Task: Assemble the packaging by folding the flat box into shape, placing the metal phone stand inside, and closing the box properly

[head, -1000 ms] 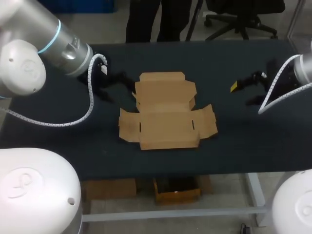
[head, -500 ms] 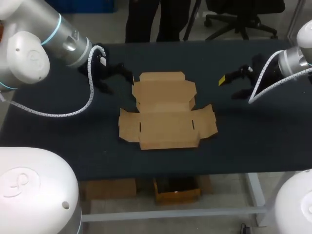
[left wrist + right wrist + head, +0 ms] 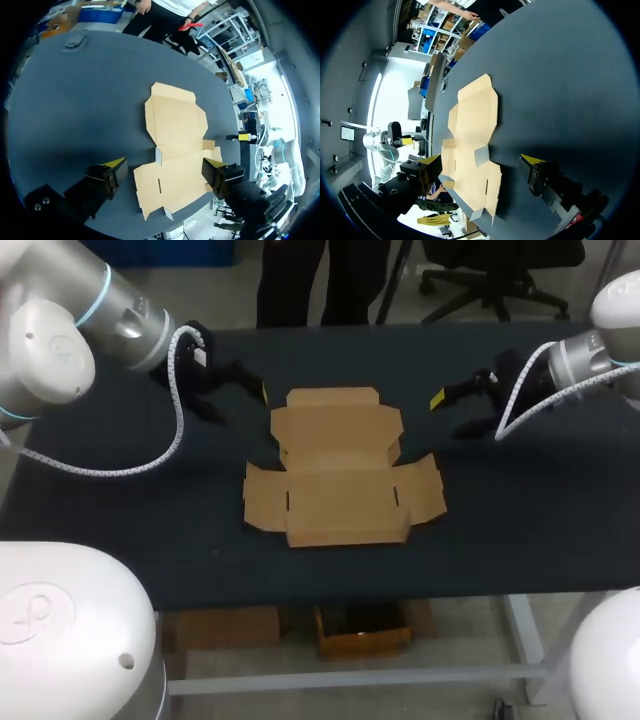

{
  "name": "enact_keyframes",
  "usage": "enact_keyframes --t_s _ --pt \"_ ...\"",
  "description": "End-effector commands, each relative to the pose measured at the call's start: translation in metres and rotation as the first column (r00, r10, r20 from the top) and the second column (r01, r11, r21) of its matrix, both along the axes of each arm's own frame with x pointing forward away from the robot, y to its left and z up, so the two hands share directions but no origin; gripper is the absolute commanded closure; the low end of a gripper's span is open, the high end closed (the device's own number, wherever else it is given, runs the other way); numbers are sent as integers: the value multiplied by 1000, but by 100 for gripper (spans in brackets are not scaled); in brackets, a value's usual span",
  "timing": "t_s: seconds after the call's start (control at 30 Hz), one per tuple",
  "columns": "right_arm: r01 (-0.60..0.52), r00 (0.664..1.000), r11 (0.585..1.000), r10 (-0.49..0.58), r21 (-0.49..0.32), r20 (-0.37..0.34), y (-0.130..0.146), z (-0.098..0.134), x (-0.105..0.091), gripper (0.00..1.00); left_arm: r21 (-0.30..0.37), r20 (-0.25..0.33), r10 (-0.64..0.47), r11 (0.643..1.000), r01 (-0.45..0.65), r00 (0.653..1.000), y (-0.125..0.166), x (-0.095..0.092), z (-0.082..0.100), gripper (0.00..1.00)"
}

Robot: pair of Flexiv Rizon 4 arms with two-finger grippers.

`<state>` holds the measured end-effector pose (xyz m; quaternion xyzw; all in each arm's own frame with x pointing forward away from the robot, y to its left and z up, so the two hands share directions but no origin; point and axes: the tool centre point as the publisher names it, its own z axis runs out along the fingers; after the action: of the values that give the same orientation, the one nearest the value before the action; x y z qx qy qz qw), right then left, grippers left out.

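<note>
Jaws spread wide on both, gripping nothing, left gripper [image 3: 236, 400] hovering near the far-left corner of the flat cardboard box [image 3: 340, 475], right gripper [image 3: 452, 414] off its far-right side, box lying unfolded mid dark table [image 3: 520, 510], flaps out

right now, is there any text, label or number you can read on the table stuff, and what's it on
No readable text in any view.
flat box: plain cardboard, no print showing.
left gripper and right gripper: yellow tips only, no lettering that can be made out.
table: dark surface, no markings visible.
</note>
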<state>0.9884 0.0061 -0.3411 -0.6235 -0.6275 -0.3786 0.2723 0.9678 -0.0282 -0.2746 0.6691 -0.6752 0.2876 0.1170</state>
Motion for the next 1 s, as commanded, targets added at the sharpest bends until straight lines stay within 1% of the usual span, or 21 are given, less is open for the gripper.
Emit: enact_keyframes --t_s 0.03,0.1,0.63,0.67,0.73,0.87,0.93,1.0 --pt "-67 996 997 69 43 -54 4 -10 12 0 -2 2 -29 1000 29 1000 0 8 -1 0" --pt "-65 996 997 67 33 -63 5 -10 13 0 13 -6 -60 998 60 998 0 15 -1 0" --pt "-65 996 997 67 33 -63 5 -10 13 0 13 -6 -60 998 60 998 0 15 -1 0" --pt "-65 996 997 67 33 -63 5 -10 13 0 1 -10 -77 997 77 997 -2 17 -3 0" --pt "-69 996 997 71 31 -54 9 -11 17 0 11 -8 -81 997 81 997 -8 21 -6 0" --pt "-85 995 996 87 30 -57 17 -15 27 0 17 8 -92 996 92 996 -11 26 -5 0" --pt "-81 994 997 81 4 -72 22 -17 32 0 18 16 -97 995 96 995 -11 29 -4 0" --pt "-81 993 997 80 -6 -82 26 -19 37 0 17 18 -95 995 95 995 -10 31 -4 0"
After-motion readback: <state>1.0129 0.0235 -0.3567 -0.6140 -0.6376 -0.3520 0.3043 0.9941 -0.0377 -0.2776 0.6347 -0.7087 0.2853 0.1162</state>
